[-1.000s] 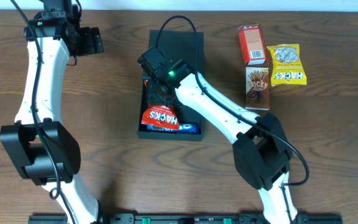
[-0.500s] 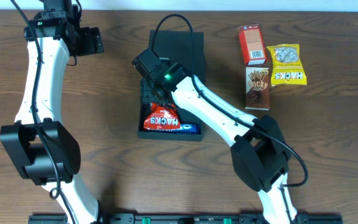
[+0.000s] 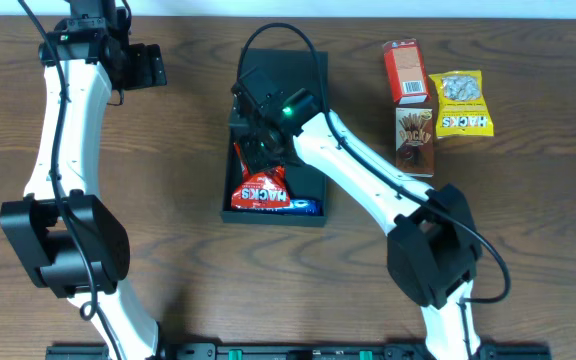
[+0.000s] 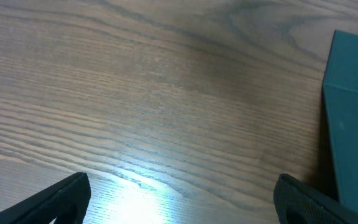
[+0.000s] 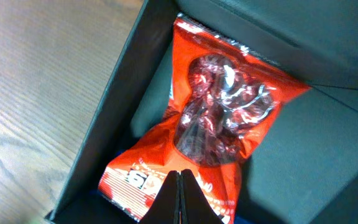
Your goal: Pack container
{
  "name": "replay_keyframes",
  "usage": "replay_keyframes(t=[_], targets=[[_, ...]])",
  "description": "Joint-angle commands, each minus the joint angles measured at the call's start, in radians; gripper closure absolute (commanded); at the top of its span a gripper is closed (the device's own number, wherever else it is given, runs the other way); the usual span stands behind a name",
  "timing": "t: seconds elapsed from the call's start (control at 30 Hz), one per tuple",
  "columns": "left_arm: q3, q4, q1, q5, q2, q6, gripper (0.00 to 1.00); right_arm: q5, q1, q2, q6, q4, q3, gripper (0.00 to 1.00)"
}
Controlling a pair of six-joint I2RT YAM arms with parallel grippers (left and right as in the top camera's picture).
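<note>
**A:** Where is the container [image 3: 268,219]?

**B:** In the middle of the desk [image 3: 188,290], its lid flap [image 3: 303,80] lying open toward the far edge. A blue pack [image 3: 303,207] and a red bag [image 3: 261,187] lie at its near end.

**A:** And the right hand [image 5: 179,186]?

**B:** It is over the open box, just above the red bag. Its fingers are pressed together, with nothing visible between them.

**A:** The left hand [image 4: 182,180]?

**B:** It is near the far left corner, well apart from the container. Its fingers are spread wide and hold nothing.

**A:** Anything farther off?

**B:** An orange-red carton [image 3: 405,70] lies toward the far right corner.
</note>
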Motion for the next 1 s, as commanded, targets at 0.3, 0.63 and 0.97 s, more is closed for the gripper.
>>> replay_keyframes(t=[0.3, 0.63, 0.97], targets=[[-0.006, -0.008, 0.007, 0.0, 0.009, 0.006, 0.05, -0.067, 0.001, 0.173, -0.082, 0.1, -0.061, 0.99], [-0.006, -0.008, 0.007, 0.0, 0.009, 0.006, 0.05, -0.067, -0.019, 0.132, -0.154, 0.079, 0.057, 0.99], [-0.006, -0.008, 0.007, 0.0, 0.009, 0.006, 0.05, -0.024, -0.099, 0.019, -0.262, -0.166, 0.086, 0.99]])
